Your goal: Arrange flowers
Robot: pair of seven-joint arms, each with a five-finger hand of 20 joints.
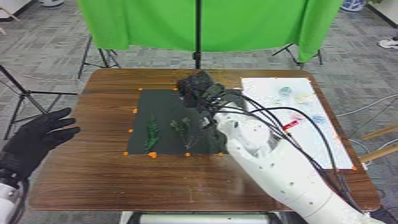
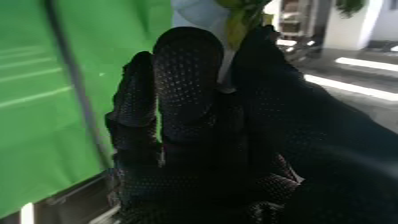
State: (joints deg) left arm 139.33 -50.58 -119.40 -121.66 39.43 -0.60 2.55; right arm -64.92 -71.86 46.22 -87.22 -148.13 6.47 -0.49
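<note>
Placement seemed underway: right hand (image 1: 197,90), fingers curled, held nothing near the mat's (image 1: 160,106) twelve o'clock edge; picking up a bloom was likely required next.

Green sprigs (image 1: 153,134) flat on black mat (image 1: 163,106)

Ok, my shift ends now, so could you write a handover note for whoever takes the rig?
Left hand: open, off the table's left side, empty.
Right hand: over the dark mat's far part, fingers and thumb holding nothing.
Things: two green sprigs lie on the dark mat; pale blooms are on the white sheet.
Done: the two sprigs are on the mat.
Left: probably add the blooms from the sheet.
</note>
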